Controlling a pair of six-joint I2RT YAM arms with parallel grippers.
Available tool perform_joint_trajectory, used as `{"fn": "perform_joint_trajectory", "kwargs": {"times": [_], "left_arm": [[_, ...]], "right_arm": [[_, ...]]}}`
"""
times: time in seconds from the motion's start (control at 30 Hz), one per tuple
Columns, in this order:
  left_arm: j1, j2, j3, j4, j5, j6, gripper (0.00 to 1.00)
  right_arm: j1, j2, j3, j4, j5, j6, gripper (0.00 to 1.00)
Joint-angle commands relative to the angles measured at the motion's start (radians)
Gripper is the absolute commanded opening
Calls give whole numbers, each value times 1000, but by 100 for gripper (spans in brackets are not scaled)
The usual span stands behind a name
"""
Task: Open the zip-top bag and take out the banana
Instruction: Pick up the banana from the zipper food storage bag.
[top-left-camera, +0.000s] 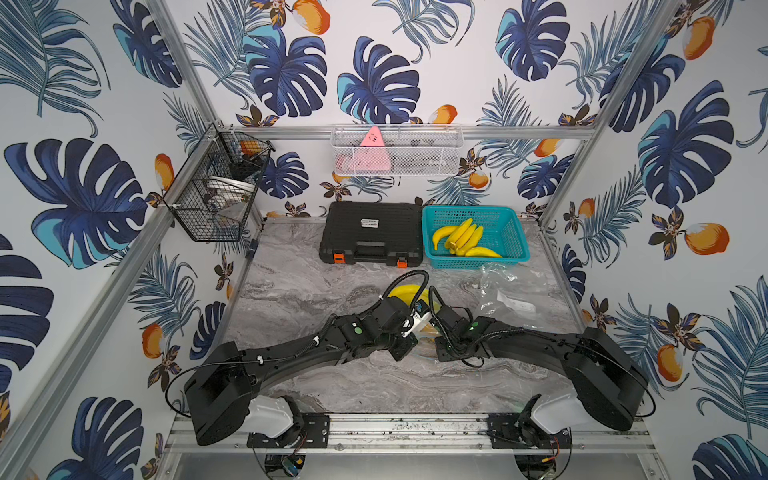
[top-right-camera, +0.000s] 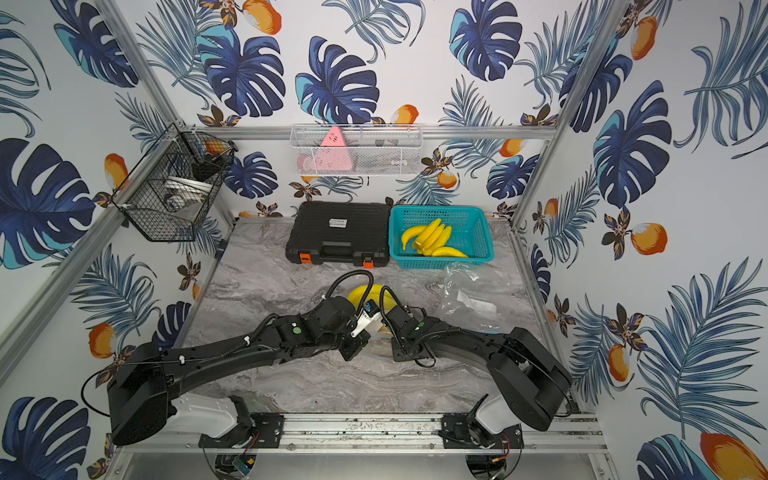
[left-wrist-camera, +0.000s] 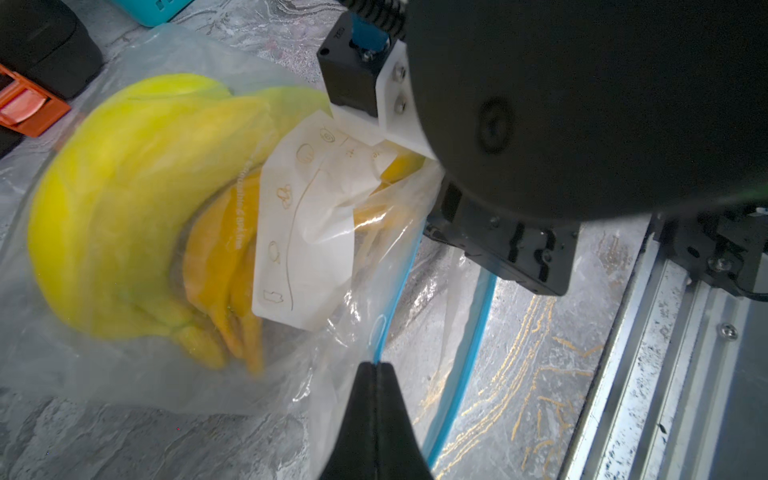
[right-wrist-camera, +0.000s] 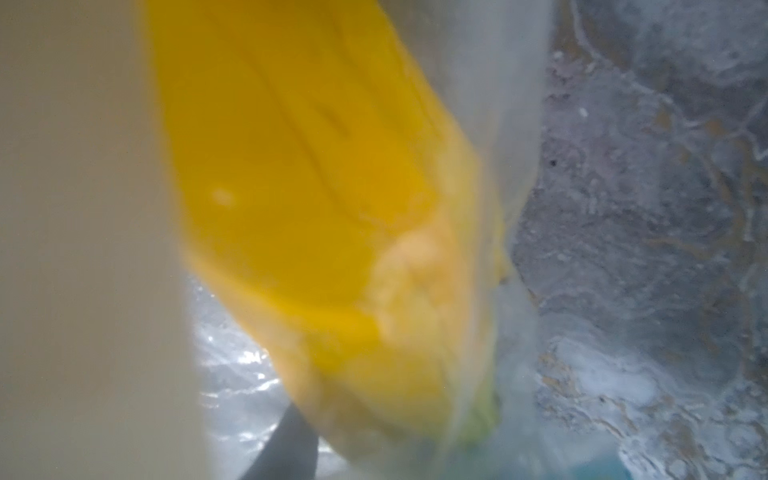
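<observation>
left claw (left-wrist-camera: 377, 376): pinched shut on one lip of the bag (left-wrist-camera: 83, 374), right on its blue zip (left-wrist-camera: 390, 307).
right claw (top-left-camera: 424, 325): pushed into the bag's mouth. i cannot tell how wide i stand, since plastic and label hide my tips.
right finger (right-wrist-camera: 286, 440): a dark blur beside the banana; i cannot tell whether it touches.
bag: clear, lying on the table (top-left-camera: 291, 291) in front of the case (top-left-camera: 374, 232), between my two wrists.
zip: parted, its two blue strips apart, so the mouth is open.
banana (left-wrist-camera: 124, 187): a yellow bunch inside the bag, its curved back showing through the plastic.
label (left-wrist-camera: 307, 232): white and creased, on the bag wall over the banana's stem end.
basket (top-left-camera: 515, 237): teal, just right of the case, with loose bananas (top-left-camera: 461, 239) in it.
</observation>
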Motion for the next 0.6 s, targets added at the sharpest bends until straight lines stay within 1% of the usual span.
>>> {"fn": "perform_joint_trajectory", "kwargs": {"times": [0.0, 0.13, 0.33, 0.43, 0.57], "left_arm": [[-6, -1, -8, 51, -10, -5, 0], [-17, 4, -37, 87, -23, -32, 0], [-29, 13, -80, 185, -30, -79, 0], [-28, 23, -69, 185, -70, -86, 0], [-28, 49, -37, 188, -108, -101, 0]], "right_arm": [[4, -39, 20, -57, 5, 21, 24], [-2, -132, 58, -107, -21, 39, 21], [-2, -139, 123, -212, -156, 34, 17], [-2, -164, 125, -271, -178, 31, 15], [0, -198, 113, -331, -268, 35, 17]]}}
